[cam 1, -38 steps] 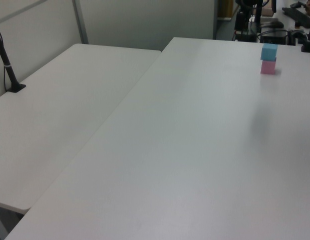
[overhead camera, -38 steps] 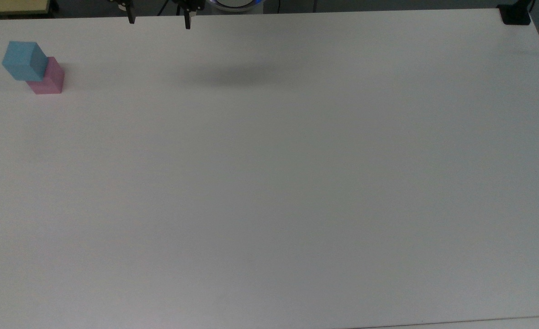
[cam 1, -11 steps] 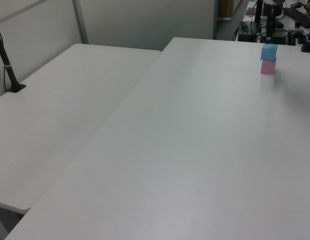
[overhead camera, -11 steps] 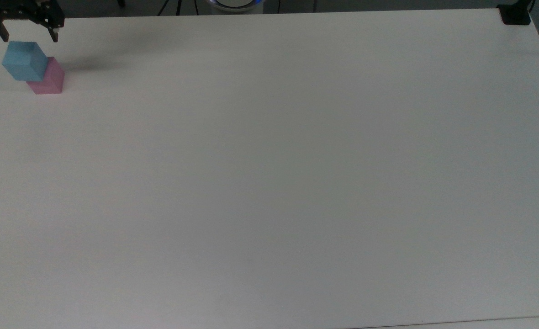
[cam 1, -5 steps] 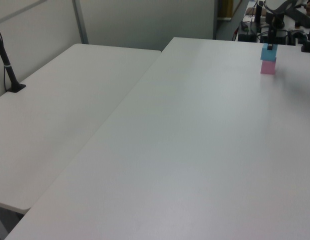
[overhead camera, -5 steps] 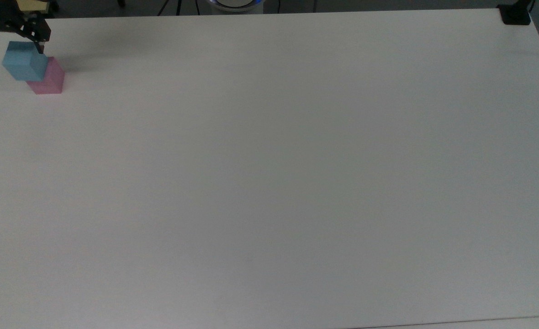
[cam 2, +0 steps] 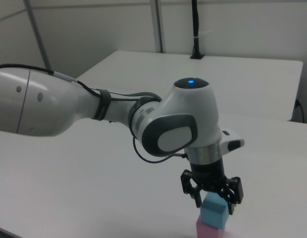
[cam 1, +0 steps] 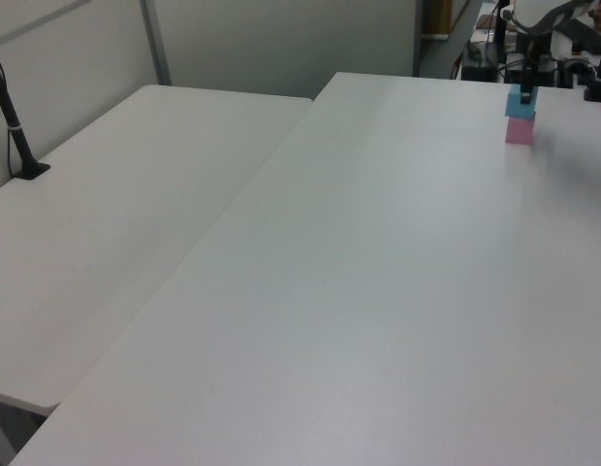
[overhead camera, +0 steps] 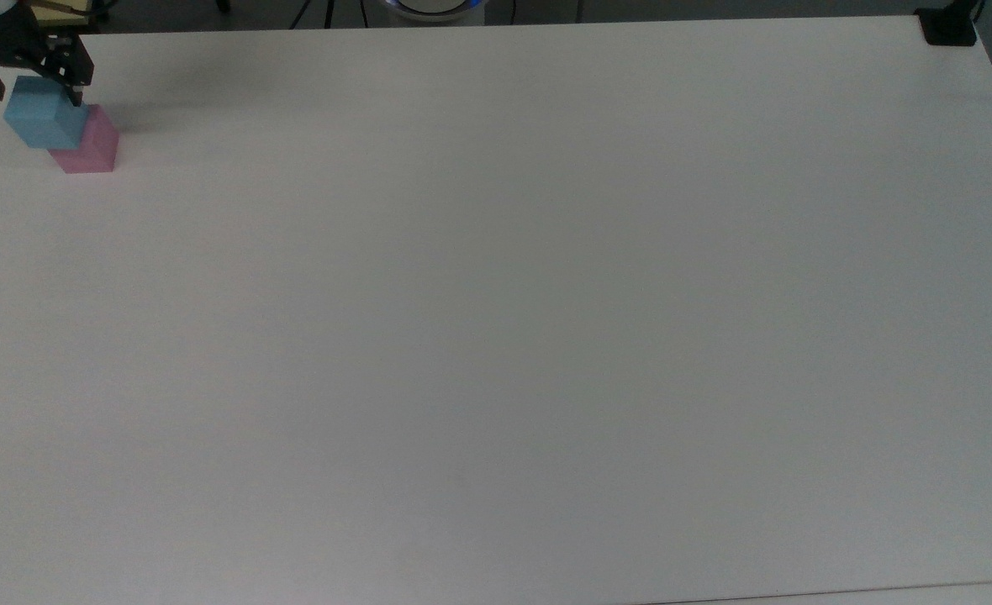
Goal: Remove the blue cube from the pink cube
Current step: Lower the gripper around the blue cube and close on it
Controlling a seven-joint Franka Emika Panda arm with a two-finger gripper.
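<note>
The blue cube [overhead camera: 44, 113] is seen stacked on the pink cube [overhead camera: 91, 144], near the far corner of the white surface [overhead camera: 496, 319] at the top view's left. In the right view, the stack is cut off by the bottom edge, so only the top part of the pink cube [cam 2: 211, 230] is shown under the blue cube [cam 2: 215, 210]. The end effector [cam 2: 214, 202] is lowered over the blue cube with its fingers spread, one finger [cam 2: 232, 198] placed on each side of the cube's upper part. Whether the fingers touch the cube's faces cannot be told. In the top view, the end effector [overhead camera: 38, 88] is partly cut off by the frame's edge. In the left view, the blue cube [cam 1: 518, 102] is partly hidden by a dark finger [cam 1: 528, 89]. A blue light [cam 2: 191, 82] is lit on the arm [cam 2: 93, 111].
</note>
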